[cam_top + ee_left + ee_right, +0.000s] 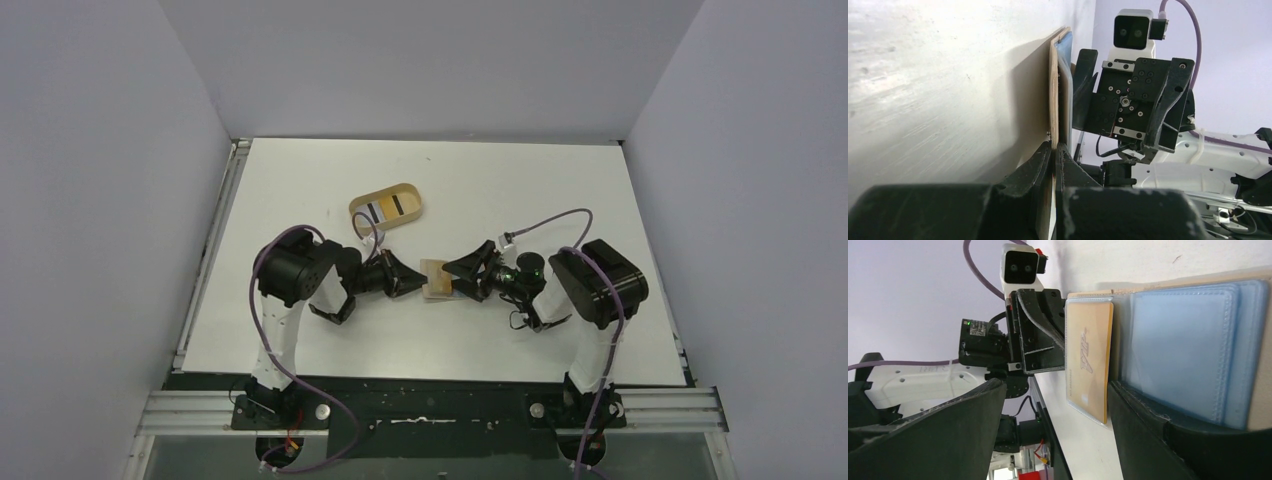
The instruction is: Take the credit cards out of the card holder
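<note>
Top external: left end effector (pixel 417 282) pinches card holder (pixel 437 281); tray (pixel 412 202) behind.

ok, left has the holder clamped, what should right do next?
Probably close the open right fingers on the edge of the gold card. The left fingers are clamped on the card holder, and the card sits in its sleeve, ungripped.

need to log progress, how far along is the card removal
Partway. Done: the wallet is open, with the left fingers clamped on its flap. In hand: the right fingers are spread at the blue sleeves, gripping nothing. Left: a gold card sits in its sleeve. The tray holds flat things; whether they are cards is unclear.
</note>
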Motion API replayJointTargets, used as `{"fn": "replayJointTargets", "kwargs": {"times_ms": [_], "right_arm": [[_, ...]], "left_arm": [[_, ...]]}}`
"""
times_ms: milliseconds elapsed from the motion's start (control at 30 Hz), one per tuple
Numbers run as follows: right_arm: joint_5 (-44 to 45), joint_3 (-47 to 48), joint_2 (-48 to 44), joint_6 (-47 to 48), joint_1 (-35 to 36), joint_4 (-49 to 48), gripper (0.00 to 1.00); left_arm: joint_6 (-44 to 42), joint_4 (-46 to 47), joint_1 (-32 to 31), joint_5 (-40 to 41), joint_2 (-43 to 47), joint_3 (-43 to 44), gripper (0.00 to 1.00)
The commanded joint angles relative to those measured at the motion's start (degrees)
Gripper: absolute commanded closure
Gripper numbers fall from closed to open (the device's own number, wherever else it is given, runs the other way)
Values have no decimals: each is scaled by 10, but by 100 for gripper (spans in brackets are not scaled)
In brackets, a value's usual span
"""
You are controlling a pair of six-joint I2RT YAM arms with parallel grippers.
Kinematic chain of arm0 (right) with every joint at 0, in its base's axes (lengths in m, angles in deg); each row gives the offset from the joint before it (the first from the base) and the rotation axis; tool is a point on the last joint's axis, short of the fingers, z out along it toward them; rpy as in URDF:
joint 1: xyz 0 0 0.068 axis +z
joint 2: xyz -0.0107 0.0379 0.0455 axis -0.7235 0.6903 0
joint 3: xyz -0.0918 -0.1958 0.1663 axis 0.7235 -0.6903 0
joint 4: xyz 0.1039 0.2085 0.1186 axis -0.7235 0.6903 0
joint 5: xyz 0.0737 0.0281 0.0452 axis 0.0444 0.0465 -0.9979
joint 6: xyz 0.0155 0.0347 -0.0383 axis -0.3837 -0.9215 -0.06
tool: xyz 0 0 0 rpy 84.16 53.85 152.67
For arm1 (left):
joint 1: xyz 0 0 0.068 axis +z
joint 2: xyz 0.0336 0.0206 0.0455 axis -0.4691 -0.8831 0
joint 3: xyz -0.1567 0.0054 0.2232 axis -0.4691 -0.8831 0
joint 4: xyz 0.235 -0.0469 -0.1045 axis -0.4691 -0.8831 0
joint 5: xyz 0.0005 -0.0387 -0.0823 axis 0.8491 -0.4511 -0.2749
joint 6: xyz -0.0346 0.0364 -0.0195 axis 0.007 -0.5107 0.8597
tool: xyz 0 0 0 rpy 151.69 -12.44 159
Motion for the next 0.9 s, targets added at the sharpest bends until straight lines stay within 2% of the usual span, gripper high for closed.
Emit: {"fn": "replayJointTargets", "kwargs": {"times_ms": [0,167,400,533,633,767,867], "right_arm": [[-25,12,14,-45,5,-153,25],[-46,24,-34,8,10,-50,25],[-71,75,-91,127,39,148,27],[-41,118,-107,221,68,317,27],[-15,140,-98,258,82,396,27],[6,154,-81,280,94,437,27],[6,152,-72,270,98,416,27]], "left_arm": [[-18,-25,-2,-8,7,-7,100],[-45,-86,-2,-2,29,-5,100],[-86,-185,-4,9,58,7,100],[-91,-198,-5,11,68,8,100],[-92,-204,-5,11,73,10,100],[-95,-212,-7,9,78,13,100],[-99,-220,-9,8,80,17,100]]}}
